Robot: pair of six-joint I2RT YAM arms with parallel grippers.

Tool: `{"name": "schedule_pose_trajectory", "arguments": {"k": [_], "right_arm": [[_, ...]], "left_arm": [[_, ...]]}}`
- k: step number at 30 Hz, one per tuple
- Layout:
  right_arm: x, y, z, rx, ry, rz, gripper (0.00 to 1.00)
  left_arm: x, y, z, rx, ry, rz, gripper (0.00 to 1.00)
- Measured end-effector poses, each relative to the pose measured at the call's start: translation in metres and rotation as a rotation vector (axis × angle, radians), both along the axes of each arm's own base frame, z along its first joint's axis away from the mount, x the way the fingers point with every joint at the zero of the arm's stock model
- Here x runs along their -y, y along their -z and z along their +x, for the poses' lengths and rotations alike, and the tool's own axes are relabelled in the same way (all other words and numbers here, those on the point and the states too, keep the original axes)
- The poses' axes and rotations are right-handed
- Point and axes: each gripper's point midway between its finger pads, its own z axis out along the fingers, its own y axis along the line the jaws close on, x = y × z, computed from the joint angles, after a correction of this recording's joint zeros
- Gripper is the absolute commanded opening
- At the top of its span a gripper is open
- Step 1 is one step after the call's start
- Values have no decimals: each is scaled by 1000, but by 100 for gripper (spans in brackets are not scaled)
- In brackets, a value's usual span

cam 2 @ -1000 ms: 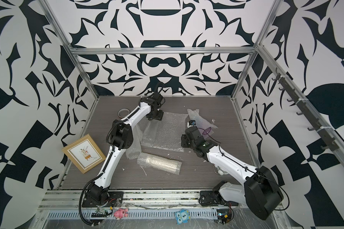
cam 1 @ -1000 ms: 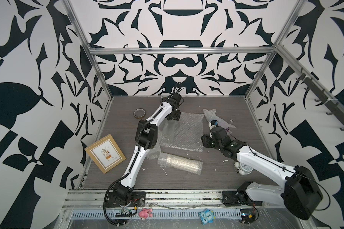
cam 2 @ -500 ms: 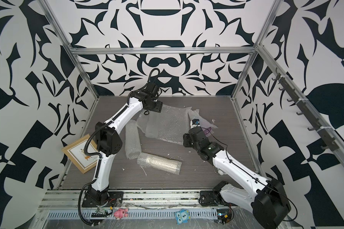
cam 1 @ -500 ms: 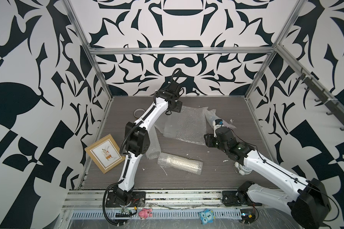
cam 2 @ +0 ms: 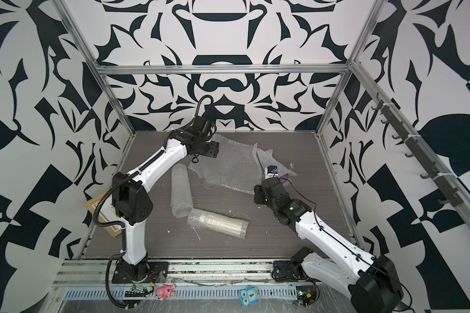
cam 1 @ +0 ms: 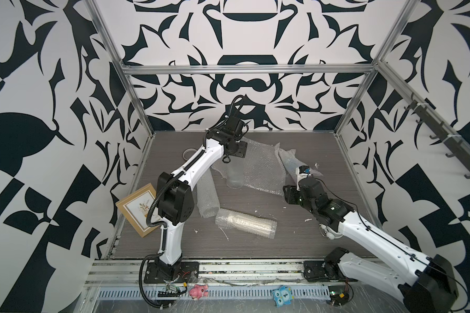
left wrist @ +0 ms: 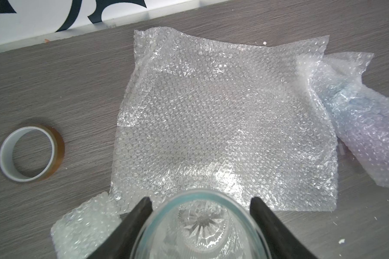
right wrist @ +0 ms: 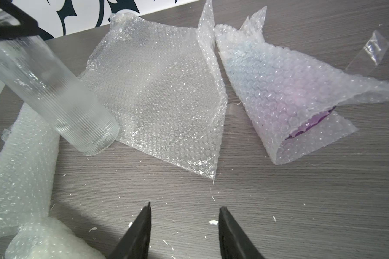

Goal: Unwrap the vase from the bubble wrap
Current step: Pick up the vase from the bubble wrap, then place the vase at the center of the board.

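vase (left wrist: 202, 224) edge-cropped, picture frame (cam 2: 107, 215) — half hidden

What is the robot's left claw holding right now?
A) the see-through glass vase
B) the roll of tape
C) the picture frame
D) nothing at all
A: in the left wrist view the left gripper has its two black fingers closed on either side of the rim of the clear glass vase, while the tape roll lies apart on the table.
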Motion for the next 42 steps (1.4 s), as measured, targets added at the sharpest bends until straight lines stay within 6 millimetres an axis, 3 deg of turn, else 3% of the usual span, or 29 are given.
{"name": "schedule_pose_trajectory", "arguments": {"k": [9, 20, 27, 31, 36, 42], "right_arm": [[1, 8, -2, -6, 0, -3, 51], [-3, 2, 4, 27, -3, 21, 51], [-9, 7, 4, 9, -27, 29, 51], [-15, 19, 4, -28, -49, 18, 50], [-35, 41, 5, -102, -108, -22, 50], [-69, 53, 19, -146, -182, -51, 50]], "left_arm": [[-12, -10, -22, 5, 5, -11, 63], [-22, -62, -28, 105, 6, -67, 63], [-45, -85, -6, 155, -47, -82, 63], [-61, -94, 13, 179, -86, -85, 63], [-82, -91, 39, 186, -140, -78, 63], [-104, -81, 71, 187, -184, -58, 63]]}}
